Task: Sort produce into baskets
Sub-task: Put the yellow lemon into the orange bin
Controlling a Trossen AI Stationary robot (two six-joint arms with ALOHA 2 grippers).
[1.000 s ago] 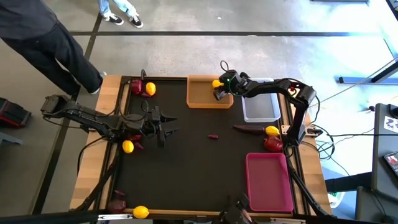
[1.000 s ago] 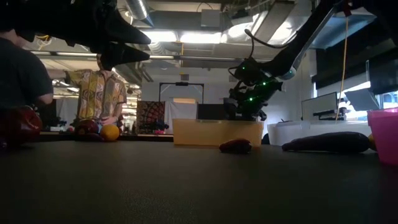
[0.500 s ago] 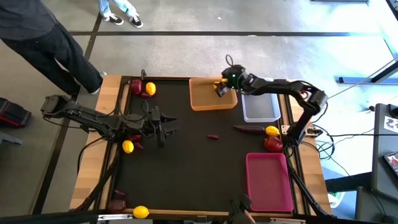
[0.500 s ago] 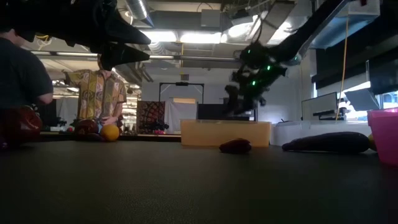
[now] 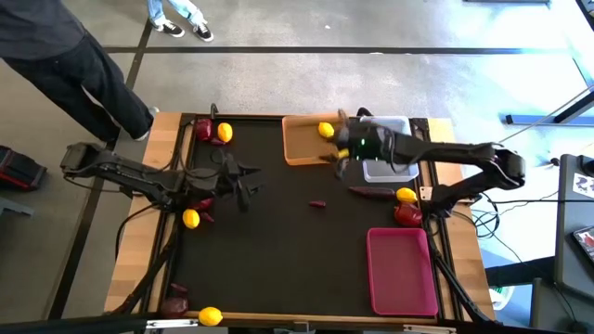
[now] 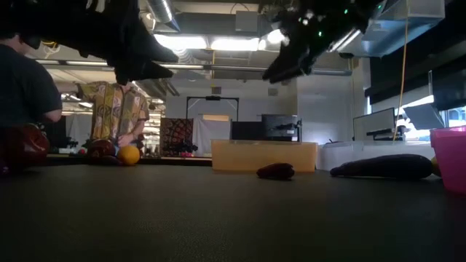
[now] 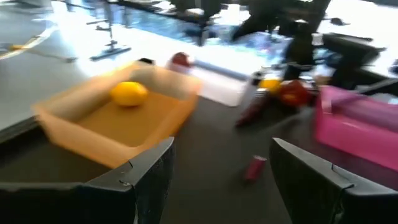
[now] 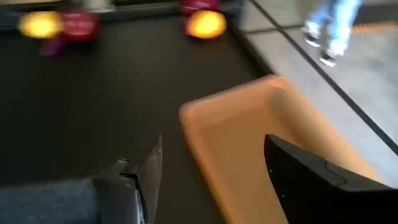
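One lemon lies in the orange tray — the white tray holds a red apple and the pink tray looks empty, and lemons, apples and purple pieces sit scattered over the table. The right gripper hangs above the orange tray's near edge, fingers apart, holding nothing — the left gripper waits mid-table, also spread and empty.

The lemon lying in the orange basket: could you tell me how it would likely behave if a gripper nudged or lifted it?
The lemon looks rounded, so a nudge would probably roll it until the orange basket wall stops it. Its smooth skin may slip between narrow fingers. It looks small and firm, so it is likely light and would keep its shape when lifted.
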